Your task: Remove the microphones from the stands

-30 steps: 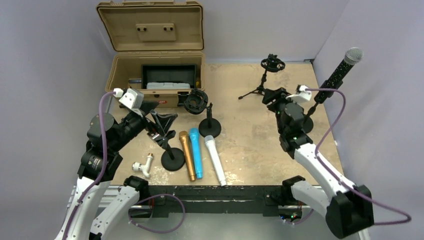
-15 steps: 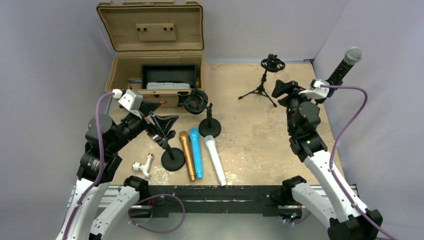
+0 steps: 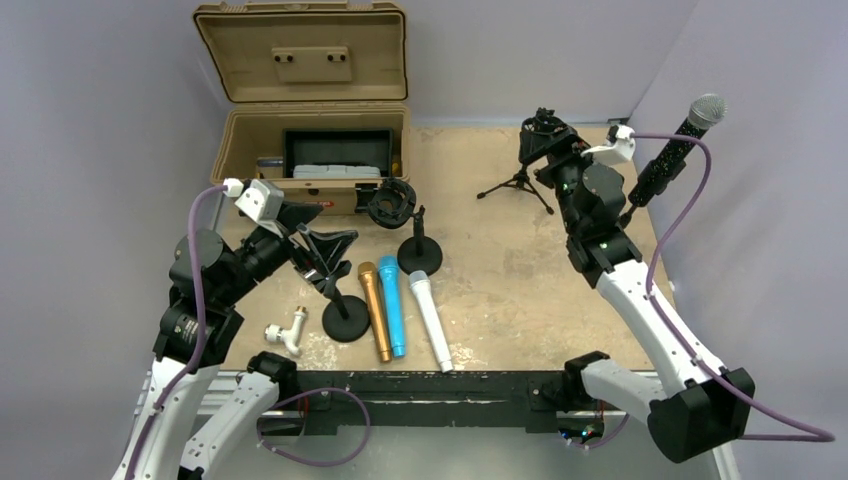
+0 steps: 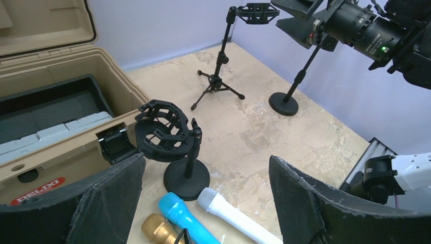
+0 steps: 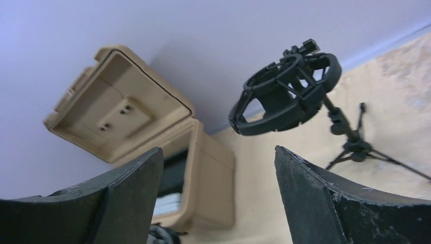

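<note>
Two grippers, both mine, both with fingers spread and gripping nothing.

Right gripper [image 5: 217, 152]: raised over the far right of the table [image 3: 500, 260], facing the shock mount [image 5: 284, 99] on the tripod stand [image 3: 518, 183]. In the wrist view the mount sits beyond my fingertips, not between them.

Black microphone [image 3: 672, 150]: seated on its round-base stand [image 4: 300, 76], tilted, silver grille uppermost, by the table's right edge. It is just beside my right wrist and apart from the fingers.

Left gripper [image 4: 207, 156]: hovers over the near left, above a stand with a round base.

Gold mic [image 3: 375, 310], blue mic [image 3: 392, 305] and white mic [image 3: 430, 322] lie side by side near the front edge.

Tan case [image 3: 232, 150]: open, far left.
</note>
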Robot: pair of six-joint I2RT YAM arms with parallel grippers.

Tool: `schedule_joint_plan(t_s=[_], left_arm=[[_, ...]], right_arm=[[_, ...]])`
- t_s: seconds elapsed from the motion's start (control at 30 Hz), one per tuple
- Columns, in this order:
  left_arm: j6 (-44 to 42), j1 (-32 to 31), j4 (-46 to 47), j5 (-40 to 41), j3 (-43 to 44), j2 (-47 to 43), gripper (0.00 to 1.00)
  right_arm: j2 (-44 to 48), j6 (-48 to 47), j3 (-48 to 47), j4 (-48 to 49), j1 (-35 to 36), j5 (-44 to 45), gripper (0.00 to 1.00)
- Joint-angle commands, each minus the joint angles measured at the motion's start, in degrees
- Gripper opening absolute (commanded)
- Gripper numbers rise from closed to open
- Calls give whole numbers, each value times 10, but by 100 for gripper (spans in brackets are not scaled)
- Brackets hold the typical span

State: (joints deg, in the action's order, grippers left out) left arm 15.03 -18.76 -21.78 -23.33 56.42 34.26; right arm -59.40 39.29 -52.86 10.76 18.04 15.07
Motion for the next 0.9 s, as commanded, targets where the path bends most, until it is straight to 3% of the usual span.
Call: schedule_joint_plan(t_s=[0.0, 0.53, 0.87], left_arm=[[8, 2, 30, -9, 5, -4, 89], [9, 3, 29, -13, 6, -7, 89], [9, 3, 29, -11, 6, -7, 89]], right_arm=[[-31, 147, -43, -12, 1, 28, 78], [-136, 370, -214, -281, 57, 268, 71], [-157, 377, -224, -288, 84, 346, 46]])
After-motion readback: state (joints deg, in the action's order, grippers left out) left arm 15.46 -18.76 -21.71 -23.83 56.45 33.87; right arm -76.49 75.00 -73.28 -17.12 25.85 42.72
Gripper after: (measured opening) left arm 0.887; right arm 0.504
